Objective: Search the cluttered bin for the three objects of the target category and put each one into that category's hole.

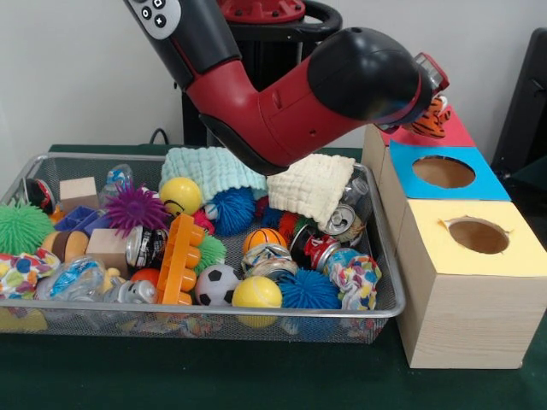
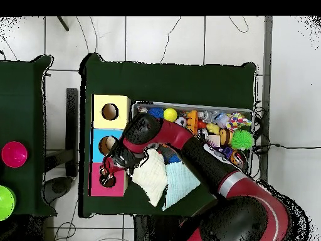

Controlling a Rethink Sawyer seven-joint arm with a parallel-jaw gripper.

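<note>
The wire mesh bin (image 1: 214, 313) is full of toys: balls, spiky balls, cans, blocks. It also shows in the overhead view (image 2: 194, 105). My arm reaches past the bin to the wooden boxes. My gripper (image 1: 430, 107), mostly hidden behind the arm's elbow, is over the red-topped box (image 1: 461, 133) and shut on an orange and black striped toy (image 1: 432, 121). In the overhead view my gripper (image 2: 111, 168) is just above that box's hole (image 2: 107, 181).
A blue-topped box (image 1: 489, 181) and a yellow-topped box (image 1: 530, 256), each with a round hole, stand beside the bin. A white cloth (image 1: 312, 188) and a teal cloth (image 1: 201, 166) drape over the bin's far rim under the arm.
</note>
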